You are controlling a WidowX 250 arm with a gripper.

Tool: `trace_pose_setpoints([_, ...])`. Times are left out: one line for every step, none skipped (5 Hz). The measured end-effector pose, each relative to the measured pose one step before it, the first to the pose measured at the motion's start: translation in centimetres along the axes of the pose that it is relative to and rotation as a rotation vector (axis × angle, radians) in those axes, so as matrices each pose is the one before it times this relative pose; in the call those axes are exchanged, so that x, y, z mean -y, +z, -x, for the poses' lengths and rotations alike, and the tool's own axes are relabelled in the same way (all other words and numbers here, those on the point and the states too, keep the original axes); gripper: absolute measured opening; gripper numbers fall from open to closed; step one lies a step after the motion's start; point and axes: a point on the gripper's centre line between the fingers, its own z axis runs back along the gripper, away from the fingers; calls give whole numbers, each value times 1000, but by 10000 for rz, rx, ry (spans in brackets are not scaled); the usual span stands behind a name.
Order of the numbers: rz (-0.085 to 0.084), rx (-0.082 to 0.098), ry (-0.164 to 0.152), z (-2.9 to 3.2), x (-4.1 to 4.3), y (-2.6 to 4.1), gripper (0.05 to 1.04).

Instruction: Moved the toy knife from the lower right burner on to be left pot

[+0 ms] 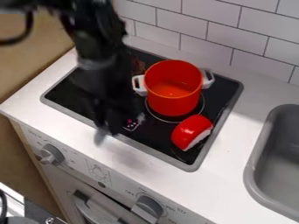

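The black gripper [111,116], blurred, hangs low over the left front part of the black stove, left of the red pot and apart from it. A pale grey smear [100,136] lies at its lower end, by the stove's front edge; I cannot tell whether it is part of the gripper or a held thing. The red pot [174,100] with white handles stands upright on the back right burner, and its inside looks orange-red. On the front right of the stove top lies a rounded red object [189,130] with a white edge, close to the pot's front.
The grey-rimmed stove top [154,153] is set in a white counter [234,144]. A grey sink [254,162] lies at the right. Knobs [51,154] line the front panel below, and a white tiled wall [216,33] rises behind the stove.
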Motion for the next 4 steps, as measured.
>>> trace_pose_setpoints([-461, -352, -522, -615, -3356, 3332, 303])
trace_pose_setpoints([-213, -80, -695, -1670, -4054, 796, 302])
trace_pose_setpoints([-6, 240, -319, -1878, -2787, -930, 302])
trace_pose_setpoints([5, 406, -45, -1438, -997, -1124, 302])
